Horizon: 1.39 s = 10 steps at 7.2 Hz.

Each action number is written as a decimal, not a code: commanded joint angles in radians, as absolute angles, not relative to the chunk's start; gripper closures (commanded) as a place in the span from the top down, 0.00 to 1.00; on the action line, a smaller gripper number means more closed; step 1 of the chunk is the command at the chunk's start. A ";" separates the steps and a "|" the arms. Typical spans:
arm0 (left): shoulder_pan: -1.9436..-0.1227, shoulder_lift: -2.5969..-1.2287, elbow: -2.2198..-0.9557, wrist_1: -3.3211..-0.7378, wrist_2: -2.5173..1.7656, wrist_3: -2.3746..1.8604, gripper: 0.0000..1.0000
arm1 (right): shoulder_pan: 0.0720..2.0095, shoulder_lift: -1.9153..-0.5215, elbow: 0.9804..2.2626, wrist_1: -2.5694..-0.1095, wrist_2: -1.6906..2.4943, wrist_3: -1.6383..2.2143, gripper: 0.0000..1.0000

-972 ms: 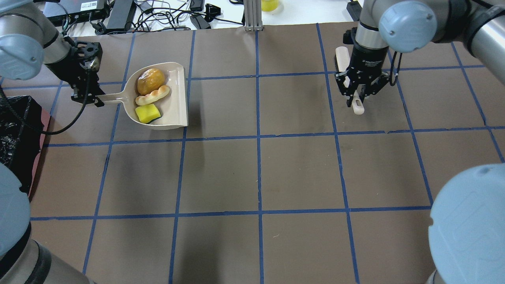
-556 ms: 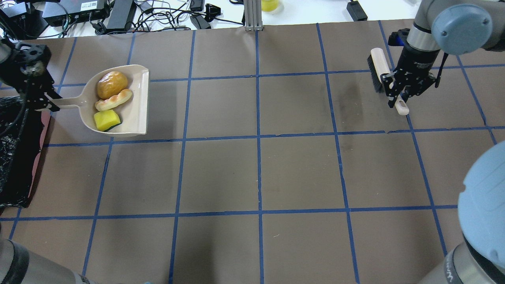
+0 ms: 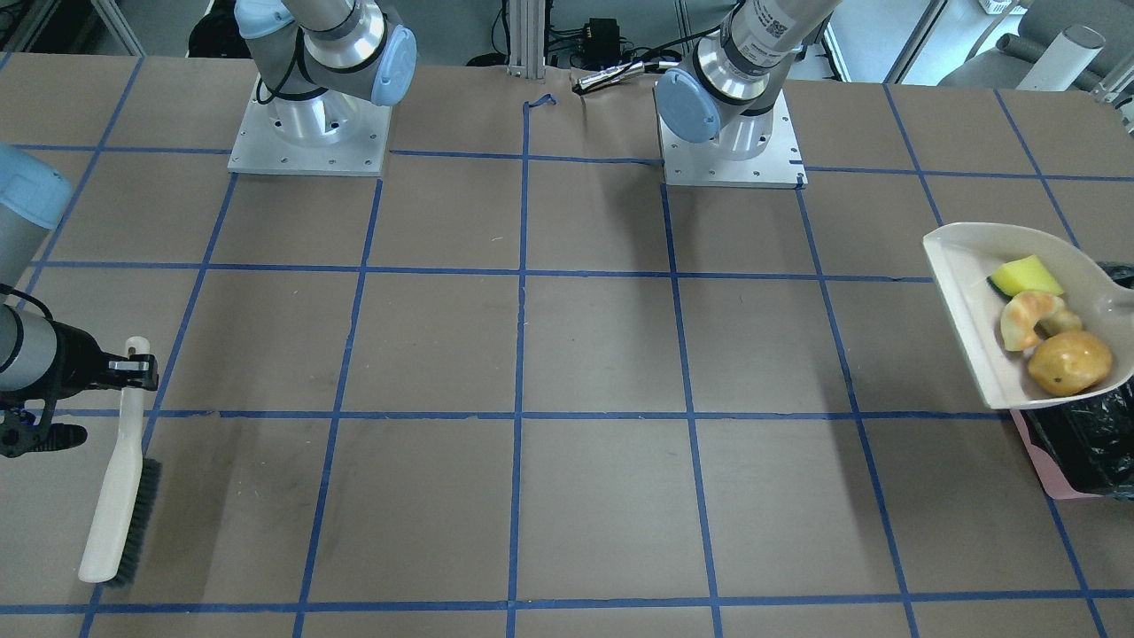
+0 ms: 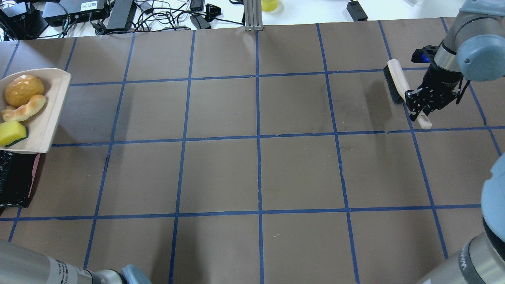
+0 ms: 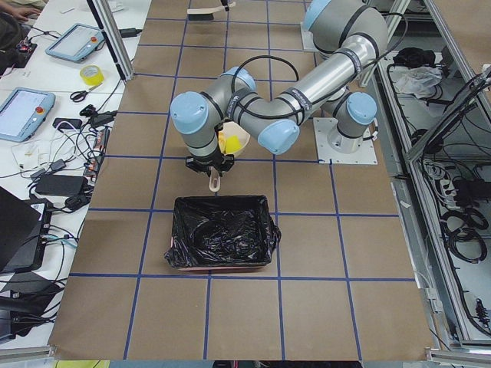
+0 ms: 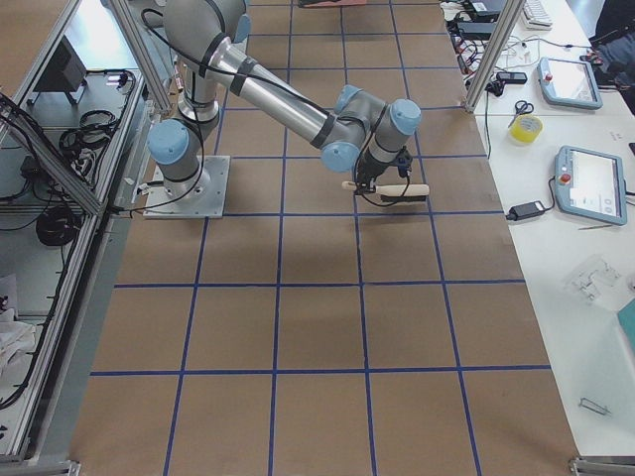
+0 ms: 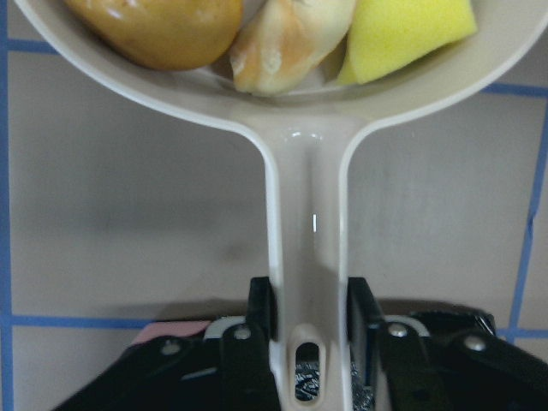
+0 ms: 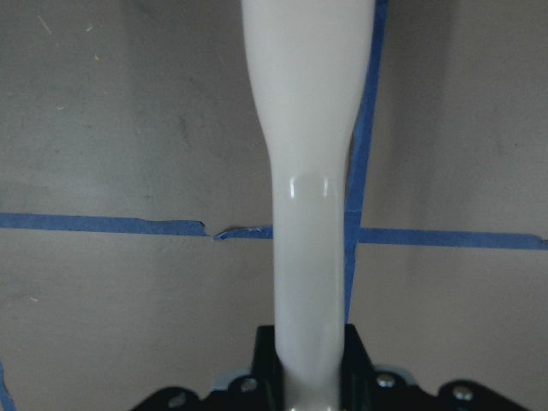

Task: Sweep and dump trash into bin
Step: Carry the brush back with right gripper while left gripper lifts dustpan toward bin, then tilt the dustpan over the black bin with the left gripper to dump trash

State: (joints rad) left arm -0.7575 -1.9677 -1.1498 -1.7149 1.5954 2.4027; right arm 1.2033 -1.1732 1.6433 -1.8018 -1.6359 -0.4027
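Note:
The beige dustpan [image 4: 47,114] hangs at the table's left edge, partly over the black-lined bin [image 4: 14,183] with its pink side [image 3: 1041,456]. In the pan lie the golden-brown lump [image 4: 23,90], the tan croissant [image 4: 24,109] and the yellow-green wedge [image 4: 11,133]. My left gripper [image 7: 310,308] is shut on the dustpan handle [image 7: 308,214]; it is out of the overhead view. My right gripper [image 4: 420,108] is shut on the handle of a white brush [image 4: 396,81] at the far right and holds it just above the table.
Brown table paper with a blue tape grid [image 4: 258,138]. Cables and electronics [image 4: 118,14] lie beyond the far edge. The arm bases [image 3: 306,133] stand at the robot's side. The bin also shows in the exterior left view [image 5: 222,241].
My left arm has carried the dustpan with the three pieces leftward to the bin. My right gripper has moved to the right with the brush.

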 commanded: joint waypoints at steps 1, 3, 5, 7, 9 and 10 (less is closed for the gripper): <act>-0.689 -2.011 -1.066 -1.726 1.644 2.584 0.00 | 1.200 -1.170 1.664 -1.812 -1.661 -0.399 0.01; -0.673 -2.054 -1.014 -1.608 1.695 2.751 0.00 | 1.200 -1.169 1.683 -1.815 -1.680 -0.397 0.01; -0.673 -2.106 -0.988 -1.516 1.721 2.869 0.00 | 1.200 -1.172 1.689 -1.824 -1.686 -0.396 0.01; -0.667 -2.144 -0.988 -1.398 1.721 2.970 0.00 | 1.200 -1.177 1.687 -1.824 -1.690 -0.355 0.01; -0.666 -2.169 -0.986 -1.309 1.712 3.028 0.00 | 1.200 -1.177 1.687 -1.824 -1.689 -0.354 0.01; -0.667 -2.171 -0.986 -1.293 1.683 3.069 0.00 | 1.200 -1.174 1.689 -1.824 -1.689 -0.356 0.02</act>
